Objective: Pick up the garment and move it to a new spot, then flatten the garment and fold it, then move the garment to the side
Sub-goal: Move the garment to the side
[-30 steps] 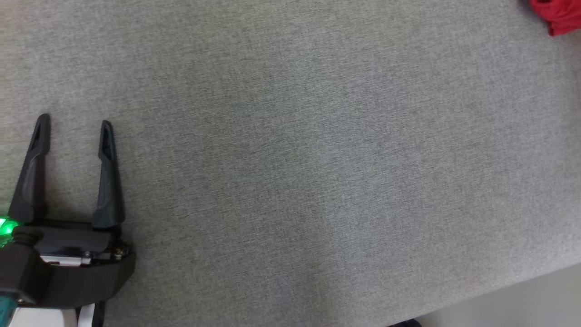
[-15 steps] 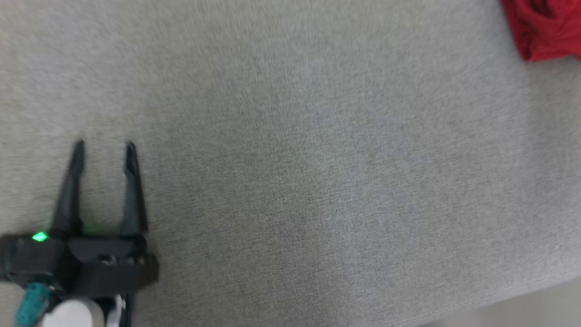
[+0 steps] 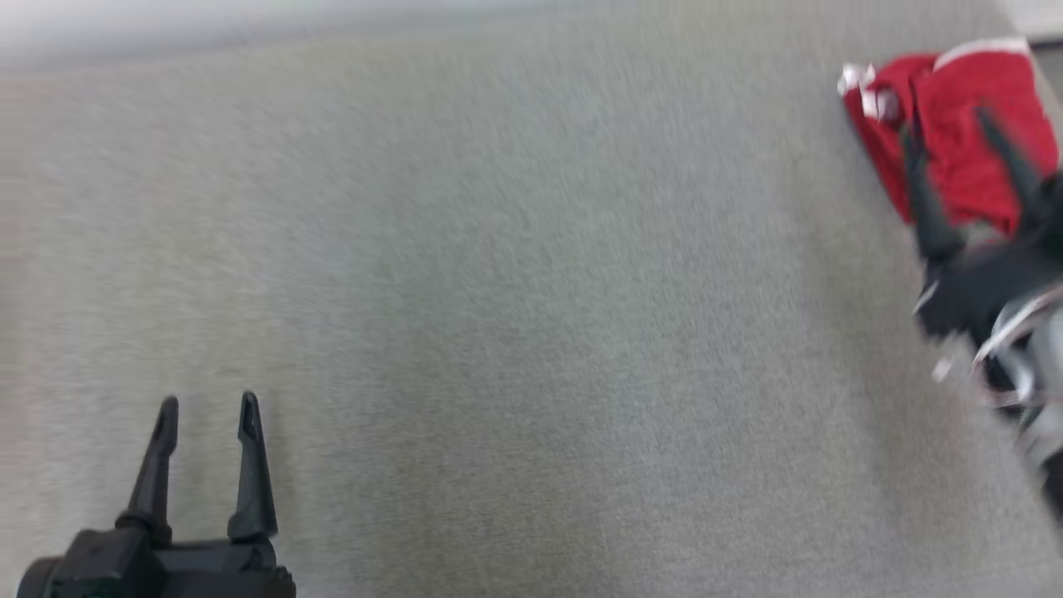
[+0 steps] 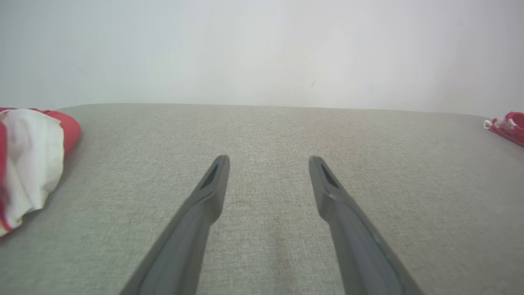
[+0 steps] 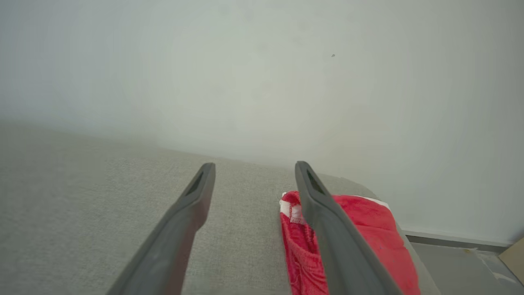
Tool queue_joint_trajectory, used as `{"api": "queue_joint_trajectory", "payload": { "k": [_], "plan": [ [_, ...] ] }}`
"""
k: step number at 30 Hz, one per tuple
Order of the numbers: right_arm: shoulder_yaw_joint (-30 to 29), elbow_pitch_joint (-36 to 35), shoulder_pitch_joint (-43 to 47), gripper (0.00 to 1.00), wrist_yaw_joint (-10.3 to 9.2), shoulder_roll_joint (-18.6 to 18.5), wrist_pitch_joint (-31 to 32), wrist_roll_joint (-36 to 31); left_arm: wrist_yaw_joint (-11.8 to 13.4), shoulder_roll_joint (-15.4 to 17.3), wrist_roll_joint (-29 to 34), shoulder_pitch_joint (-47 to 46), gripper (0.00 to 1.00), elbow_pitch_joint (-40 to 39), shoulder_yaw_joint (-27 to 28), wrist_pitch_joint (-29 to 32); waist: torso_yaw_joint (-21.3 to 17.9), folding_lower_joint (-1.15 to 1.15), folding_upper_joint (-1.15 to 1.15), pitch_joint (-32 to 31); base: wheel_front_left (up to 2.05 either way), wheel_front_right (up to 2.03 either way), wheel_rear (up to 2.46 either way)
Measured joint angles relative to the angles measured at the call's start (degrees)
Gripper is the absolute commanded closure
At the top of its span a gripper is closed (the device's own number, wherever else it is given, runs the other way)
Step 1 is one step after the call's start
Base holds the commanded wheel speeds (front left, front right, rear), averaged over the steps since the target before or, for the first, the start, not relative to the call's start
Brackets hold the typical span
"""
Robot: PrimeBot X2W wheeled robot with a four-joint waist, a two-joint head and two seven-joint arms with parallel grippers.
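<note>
The garment [image 3: 955,166] is a bunched red piece with white trim, lying at the far right corner of the grey cushioned surface [image 3: 531,291]. My right gripper [image 3: 947,126] hangs over it, open, with the cloth showing between and beyond its fingers. In the right wrist view the garment [image 5: 368,229] lies under the right finger of that gripper [image 5: 254,164], and nothing is pinched. My left gripper [image 3: 208,404] is open and empty over bare grey fabric at the lower left. Its wrist view shows the left gripper [image 4: 269,158] and the garment [image 4: 509,127] far off to the right.
A second cloth [image 4: 28,164], red and white, lies crumpled at the left edge of the left wrist view. A pale wall [image 5: 262,82] rises behind the surface. Beyond the garment the surface ends and the floor [image 5: 458,262] lies below.
The head camera has shifted, so the whole picture has slid down and left. The right gripper has come into view over the garment. The left gripper is open throughout.
</note>
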Motion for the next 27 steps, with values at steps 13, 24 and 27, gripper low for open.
{"api": "queue_joint_trajectory", "payload": {
  "k": [13,24,27],
  "plan": [
    [-12.25,-15.27,24.47,0.00,0.00,12.30,-0.08,-4.52,-0.76,-0.74,-0.19,3.89,0.00,2.18,0.34,0.00,6.62,-0.01,-0.02,-9.77,0.00,0.00,0.00],
    [-15.51,-22.36,39.07,0.00,0.00,20.17,-0.08,-8.18,-1.29,-1.01,-0.27,4.78,0.00,4.59,-0.01,0.00,9.53,-0.01,-0.01,-14.45,0.00,0.00,0.00],
    [-16.10,-23.10,41.45,0.00,0.00,21.46,-0.08,-8.76,-1.57,-1.04,-0.49,4.97,0.00,5.37,0.05,0.00,9.54,-0.01,-0.01,-15.57,0.00,0.00,0.00]
  ]
}}
